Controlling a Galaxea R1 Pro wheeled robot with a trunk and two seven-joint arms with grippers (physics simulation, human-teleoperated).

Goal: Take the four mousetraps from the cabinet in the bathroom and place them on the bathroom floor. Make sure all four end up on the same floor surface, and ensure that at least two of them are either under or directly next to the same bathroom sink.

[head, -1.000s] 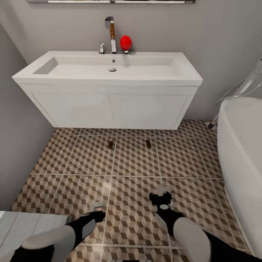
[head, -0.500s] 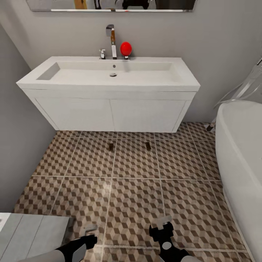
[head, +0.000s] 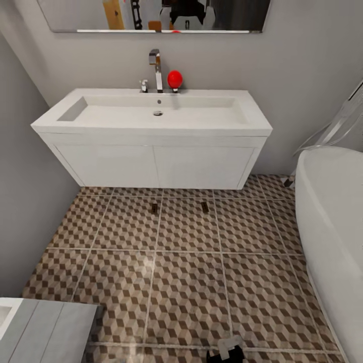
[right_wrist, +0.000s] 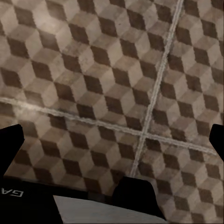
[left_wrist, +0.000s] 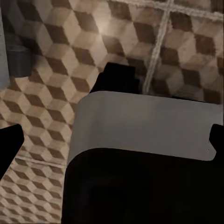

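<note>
Two mousetraps [head: 154, 207] [head: 204, 206] lie mid-frame on bathroom floor [head: 186, 282], just before sink [head: 151, 132]. Likely light, stiff, snappy; pinch wooden edges. Both grippers spread wide, empty.

Head camera: you look forward and down from standing height at the sink [head: 151, 121] on the far wall, mirror [head: 151, 15] at the top edge, bathtub [head: 333, 217] cut off at your right, bathroom floor [head: 186, 282] filling the lower half.

Left wrist camera: you face steeply down, close to the bathroom floor [left_wrist: 46, 79], part of the robot's own arm blocking much of the frame.

Right wrist camera: also pointed down at tiles [right_wrist: 102, 74], near. All three views share the cube-pattern floor.
</note>
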